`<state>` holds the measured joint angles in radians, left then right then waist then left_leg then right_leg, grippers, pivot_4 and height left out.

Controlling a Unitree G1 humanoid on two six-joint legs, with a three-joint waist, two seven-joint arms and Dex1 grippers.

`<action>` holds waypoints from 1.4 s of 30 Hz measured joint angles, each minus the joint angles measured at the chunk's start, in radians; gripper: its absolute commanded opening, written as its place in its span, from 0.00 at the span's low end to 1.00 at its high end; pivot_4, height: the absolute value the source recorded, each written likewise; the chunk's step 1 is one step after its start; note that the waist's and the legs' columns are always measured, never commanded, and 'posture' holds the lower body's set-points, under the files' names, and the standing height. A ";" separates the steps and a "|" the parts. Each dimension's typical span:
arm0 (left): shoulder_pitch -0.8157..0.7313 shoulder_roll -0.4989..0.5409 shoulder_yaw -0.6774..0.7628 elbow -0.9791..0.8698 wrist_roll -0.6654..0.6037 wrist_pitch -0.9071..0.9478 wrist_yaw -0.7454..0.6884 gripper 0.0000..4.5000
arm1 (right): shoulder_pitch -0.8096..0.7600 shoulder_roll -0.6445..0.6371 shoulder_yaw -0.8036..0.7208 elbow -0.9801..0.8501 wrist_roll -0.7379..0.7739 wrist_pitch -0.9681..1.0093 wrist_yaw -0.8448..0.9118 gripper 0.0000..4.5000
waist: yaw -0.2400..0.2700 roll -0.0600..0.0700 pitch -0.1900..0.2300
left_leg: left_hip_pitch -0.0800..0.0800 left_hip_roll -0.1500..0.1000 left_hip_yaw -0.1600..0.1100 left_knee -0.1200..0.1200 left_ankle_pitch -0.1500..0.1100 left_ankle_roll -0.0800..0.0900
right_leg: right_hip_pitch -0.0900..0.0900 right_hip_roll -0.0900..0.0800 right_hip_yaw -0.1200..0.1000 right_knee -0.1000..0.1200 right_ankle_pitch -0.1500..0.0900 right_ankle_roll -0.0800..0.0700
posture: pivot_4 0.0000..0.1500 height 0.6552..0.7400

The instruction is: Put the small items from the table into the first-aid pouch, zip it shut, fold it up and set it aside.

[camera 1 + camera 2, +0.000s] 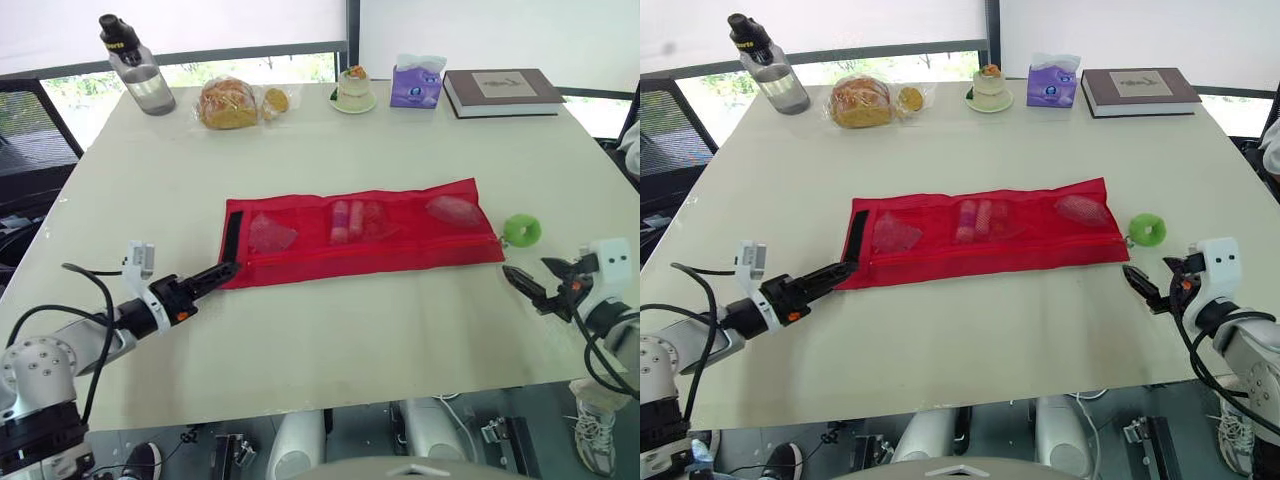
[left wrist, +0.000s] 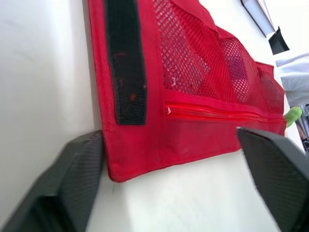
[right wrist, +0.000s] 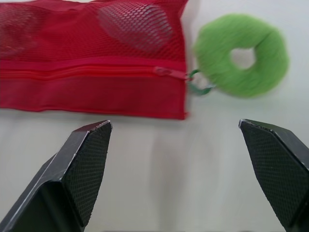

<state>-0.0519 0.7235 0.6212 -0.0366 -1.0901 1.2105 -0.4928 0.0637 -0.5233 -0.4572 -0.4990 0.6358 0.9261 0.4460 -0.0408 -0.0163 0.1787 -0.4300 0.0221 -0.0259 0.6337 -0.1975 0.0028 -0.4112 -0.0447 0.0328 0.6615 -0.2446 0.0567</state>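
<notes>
The left gripper [image 1: 222,271] is spread wide and empty, low over the table [image 1: 330,340]. The near corner of the red mesh pouch [image 1: 400,250] lies between its tips. One of its fingers [image 2: 72,179] sits just beside the pouch's short edge, and whether it touches cannot be told. Just past that corner a black strip [image 2: 126,63] runs along the pouch's end.

The right gripper [image 3: 175,123] is also wide and holds nothing. The pouch's other end lies just ahead of its tips, apart from them. There the zip pull [image 3: 169,73] sits at the very end of the zip, and the stretch of zip in sight looks closed. A small clip [image 3: 199,87], blurred, links the pull to a green ring [image 3: 241,55] lying on the table beside the pouch.

The pouch lies flat and unfolded between the two grippers. Its mesh veils what is inside:
- a pale crumpled item [image 1: 270,233] in the pocket nearest the left gripper
- two pink rolls [image 1: 347,221] in the middle pocket
- a pale oval [image 1: 455,210] in the pocket nearest the right gripper

What these are cannot be made out.

Well beyond both grippers, along the far edge, stand a water bottle [image 1: 138,70], a bagged loaf [image 1: 228,103], a smaller bagged piece [image 1: 275,99], a saucer [image 1: 354,105] bearing something small, a purple tissue pack [image 1: 417,85] and a book [image 1: 502,90].
</notes>
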 measured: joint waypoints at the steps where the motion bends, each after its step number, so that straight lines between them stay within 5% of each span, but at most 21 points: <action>1: 0.005 0.006 0.001 -0.002 0.006 -0.009 -0.010 0.98 | 0.000 0.009 -0.001 -0.005 0.016 0.016 -0.012 1.00 | 0.002 0.000 0.000 | -0.001 0.000 0.000 0.000 0.000 0.000 | 0.000 0.000 0.000 0.000 0.000 0.000 | 1.00 1.00; 10: 0.024 0.094 0.005 -0.267 0.001 -0.151 -0.188 0.98 | -0.025 0.182 -0.071 0.015 0.189 0.137 -0.189 1.00 | 0.027 -0.002 0.000 | -0.001 0.000 0.001 0.000 0.000 0.000 | 0.000 -0.003 0.002 -0.001 0.000 -0.001 | 1.00 1.00; 16: -0.090 0.151 -0.140 -0.419 0.062 -0.279 -0.285 0.98 | -0.099 0.280 -0.104 0.051 0.274 0.166 -0.349 1.00 | 0.027 -0.002 0.000 | -0.001 -0.001 0.003 0.000 0.000 0.000 | 0.000 -0.001 0.002 -0.001 0.000 -0.001 | 1.00 1.00; 28: -0.255 0.173 -0.352 -0.525 0.122 -0.386 -0.389 0.98 | -0.217 0.420 -0.139 0.126 0.406 0.151 -0.588 1.00 | 0.004 -0.006 -0.003 | 0.000 0.001 0.002 0.001 0.000 0.000 | 0.000 0.008 0.008 -0.001 0.000 0.000 | 1.00 1.00; 40: -0.239 0.154 -0.361 -0.511 0.154 -0.465 -0.464 0.98 | -0.280 0.488 -0.101 0.206 0.421 0.008 -0.651 1.00 | -0.004 -0.006 -0.003 | 0.000 0.003 0.002 0.001 0.000 0.000 | 0.000 0.011 0.010 -0.001 0.002 0.003 | 1.00 1.00; 42: -0.242 0.154 -0.367 -0.503 0.163 -0.478 -0.470 1.00 | -0.280 0.489 -0.087 0.210 0.414 -0.009 -0.652 0.88 | -0.005 -0.006 -0.003 | 0.000 0.003 0.002 0.001 0.000 0.000 | 0.000 0.011 0.010 -0.001 0.002 0.003 | 1.00 1.00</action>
<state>-0.2942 0.8772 0.2547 -0.5399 -0.9267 0.7321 -0.9626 -0.2165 -0.0347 -0.5446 -0.2890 1.0501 0.9172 -0.2055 -0.0456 -0.0225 0.1758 -0.4300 0.0247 -0.0235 0.6342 -0.1975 0.0030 -0.4111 -0.0337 0.0426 0.6605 -0.2430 0.0592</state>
